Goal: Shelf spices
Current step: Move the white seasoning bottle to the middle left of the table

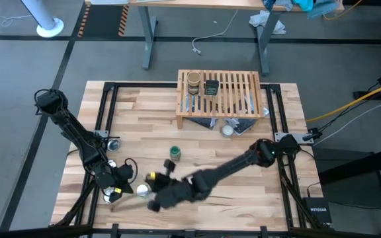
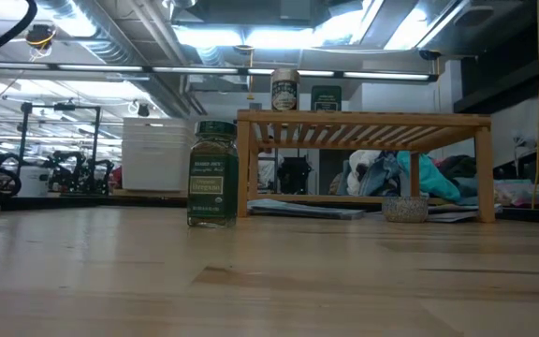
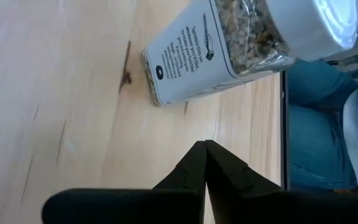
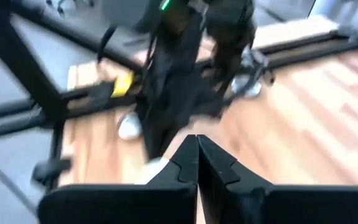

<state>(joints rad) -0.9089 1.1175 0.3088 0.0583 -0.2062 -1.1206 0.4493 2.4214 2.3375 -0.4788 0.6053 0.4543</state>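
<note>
Nearest you, both tools are shut and apart over the worktop (image 1: 243,188): left tool (image 3: 204,146) beside the white-capped jar (image 3: 229,50), right tool (image 4: 196,140) alongside. Mid-worktop stands the green-lidded jar (image 2: 212,174); farthest, the shelf (image 1: 220,99) carries the brown jar (image 1: 193,82) and dark tin (image 1: 211,87).

I see a green-lidded jar (image 2: 212,185) with a green label, a tan-brown jar (image 2: 284,90) and a dark tin (image 2: 326,98) on the pale slatted shelf (image 1: 230,89), a white-capped clear jar (image 3: 241,43), and a light striped bench (image 1: 144,132).
</note>
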